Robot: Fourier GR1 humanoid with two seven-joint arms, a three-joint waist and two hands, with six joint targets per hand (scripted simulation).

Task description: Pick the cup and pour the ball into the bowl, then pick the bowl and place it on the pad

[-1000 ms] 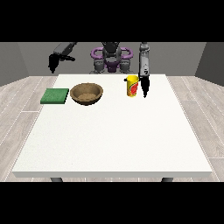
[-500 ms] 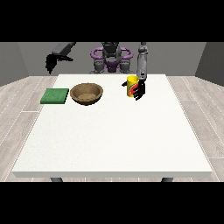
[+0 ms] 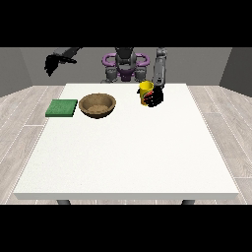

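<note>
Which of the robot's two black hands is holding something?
The hand at the view's right, wrapped round the yellow cup. The hand at the view's left hangs raised, touching nothing.

Open tabletop between cup (image 3: pixel 145 92) and bowl (image 3: pixel 97 105) (nothing intervening)

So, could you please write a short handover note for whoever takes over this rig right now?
Hand at the view's right: curled round the yellow cup, which is upright, at or just above the table.
Hand at the view's left: raised off the table's far left corner, holding nothing; its fingers are unclear.
Bowl: on the table, left of the cup, with the green pad beside it further left.
Done: cup grasped.
Left: pour the ball into the bowl, then set the bowl on the pad. The ball cannot be seen.
</note>
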